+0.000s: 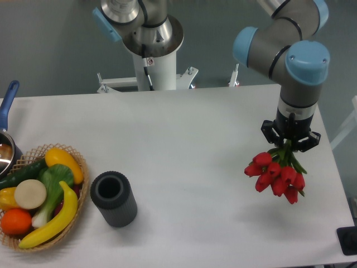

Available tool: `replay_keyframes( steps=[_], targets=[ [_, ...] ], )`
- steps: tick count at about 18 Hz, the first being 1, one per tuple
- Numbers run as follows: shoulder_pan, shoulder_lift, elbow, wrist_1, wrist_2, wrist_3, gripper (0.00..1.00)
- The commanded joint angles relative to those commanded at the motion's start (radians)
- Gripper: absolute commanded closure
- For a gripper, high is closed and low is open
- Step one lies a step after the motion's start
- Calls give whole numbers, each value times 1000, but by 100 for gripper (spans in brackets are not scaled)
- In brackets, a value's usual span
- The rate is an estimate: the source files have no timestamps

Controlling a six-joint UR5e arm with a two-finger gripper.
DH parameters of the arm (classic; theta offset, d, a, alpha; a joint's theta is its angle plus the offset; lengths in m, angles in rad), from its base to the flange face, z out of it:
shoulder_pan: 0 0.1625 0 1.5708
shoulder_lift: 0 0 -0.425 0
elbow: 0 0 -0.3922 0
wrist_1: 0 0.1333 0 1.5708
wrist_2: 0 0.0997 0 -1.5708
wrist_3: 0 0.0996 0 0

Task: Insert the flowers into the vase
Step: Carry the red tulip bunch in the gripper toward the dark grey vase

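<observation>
The flowers (pixel 276 176), a bunch of red tulips with green stems, hang buds-down above the right side of the table. My gripper (pixel 289 146) is shut on their stems, and its fingertips are mostly hidden by the leaves and the wrist. The vase (pixel 114 199), a dark grey ribbed cylinder with a thick rim, stands upright at the front left, far to the left of the gripper. Its mouth is open and nothing is in it.
A wicker basket (pixel 81 167) of fruit and vegetables sits just left of the vase, almost touching it. A pan with a blue handle (pixel 8 100) is at the left edge. A dark object (pixel 348 240) lies at the front right corner.
</observation>
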Motion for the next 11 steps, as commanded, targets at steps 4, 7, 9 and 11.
replay_keyframes(
  steps=[4, 7, 9, 11],
  targets=[
    [-40, 3, 23, 3, -75, -57, 100],
    [-67, 14, 29, 17, -152, -163, 100],
    [-84, 17, 28, 67, -207, -169, 100],
    [-95, 24, 26, 124, -329, -196, 100]
  ],
)
